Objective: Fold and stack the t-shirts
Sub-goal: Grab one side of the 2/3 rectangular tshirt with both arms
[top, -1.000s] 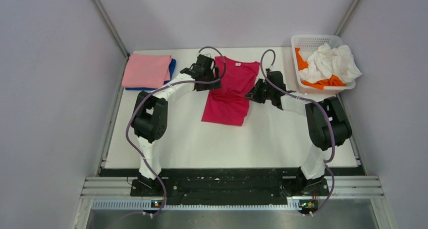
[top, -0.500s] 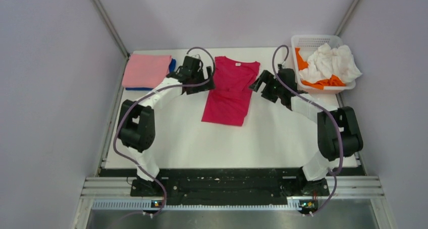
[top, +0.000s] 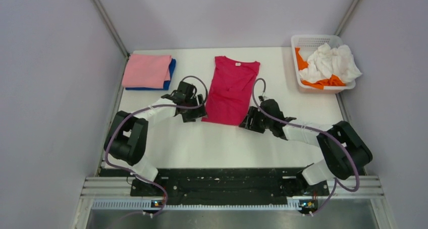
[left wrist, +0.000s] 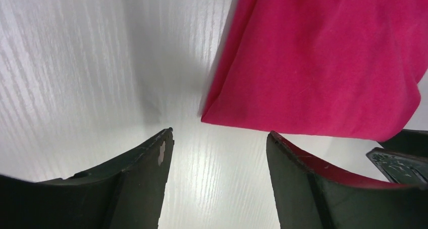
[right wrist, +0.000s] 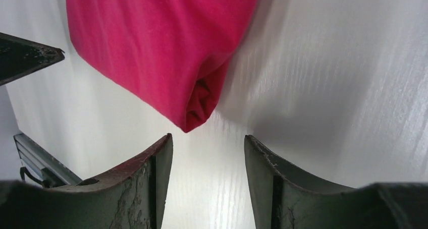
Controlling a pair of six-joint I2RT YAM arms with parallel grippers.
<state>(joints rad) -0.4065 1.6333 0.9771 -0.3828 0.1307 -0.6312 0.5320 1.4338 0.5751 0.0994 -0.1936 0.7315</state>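
The crimson-red t-shirt [top: 229,90] lies flat on the table, sides folded in, its white neck label at the far end. My left gripper [top: 196,115] is open and empty just off its near left corner, seen in the left wrist view [left wrist: 323,62]. My right gripper [top: 246,122] is open and empty just off its near right corner, seen in the right wrist view [right wrist: 166,52]. A folded light pink t-shirt [top: 147,70] lies on a folded blue one [top: 172,67] at the far left. White [top: 330,62] and orange [top: 302,58] shirts lie crumpled in the basket.
The white mesh basket [top: 315,38] stands at the far right corner. Grey walls close in the table [top: 212,143] on the left, right and back. A black rail [top: 222,181] runs along the near edge by the arm bases.
Both arms have pulled back from the shirt's upper sides to its near corners. The shirt's neck and shoulders, before partly hidden by the left gripper, lie uncovered.
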